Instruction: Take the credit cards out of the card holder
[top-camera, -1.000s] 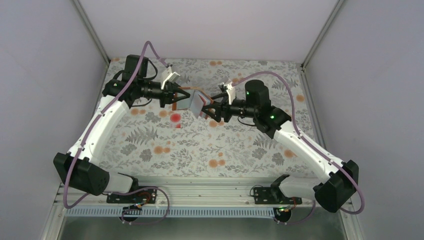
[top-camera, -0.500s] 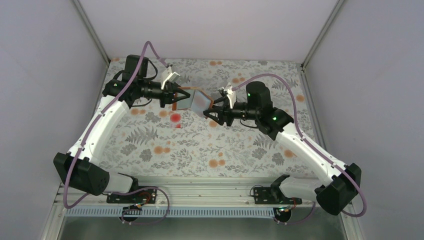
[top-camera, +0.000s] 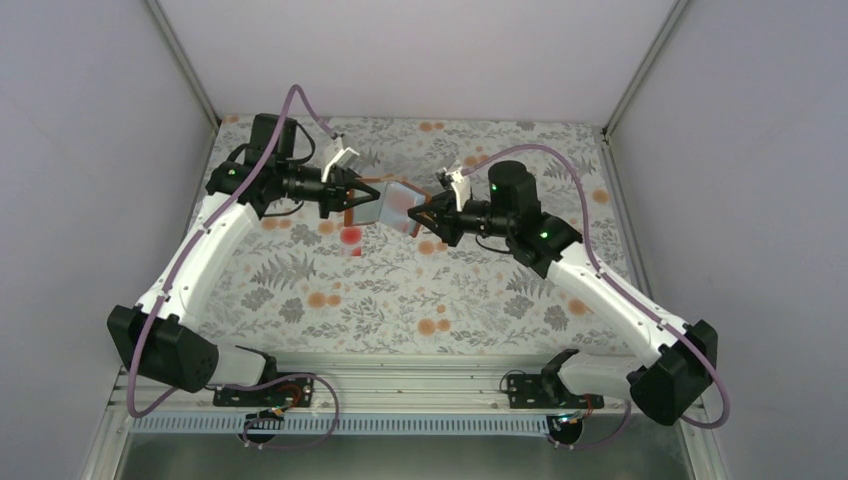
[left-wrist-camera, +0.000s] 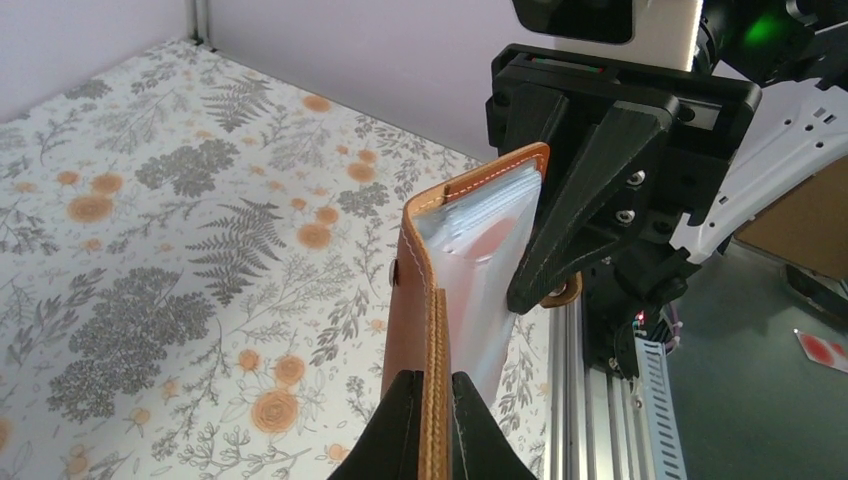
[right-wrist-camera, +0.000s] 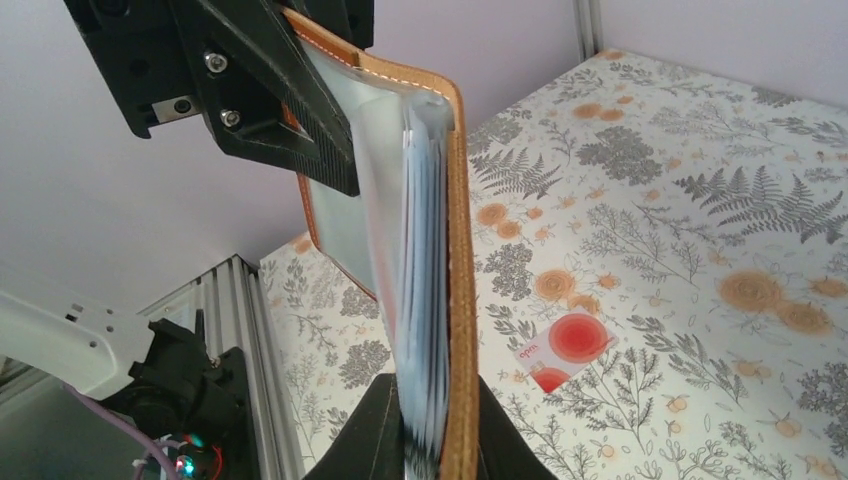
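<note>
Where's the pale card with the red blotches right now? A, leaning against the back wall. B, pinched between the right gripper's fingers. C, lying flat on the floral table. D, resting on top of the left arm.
C: the pale card with red blotches lies flat on the floral table, below the card holder, which is up in the air.

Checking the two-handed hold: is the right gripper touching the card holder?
Touching: in the right wrist view, the right gripper clamps the card holder between its jaws.
</note>
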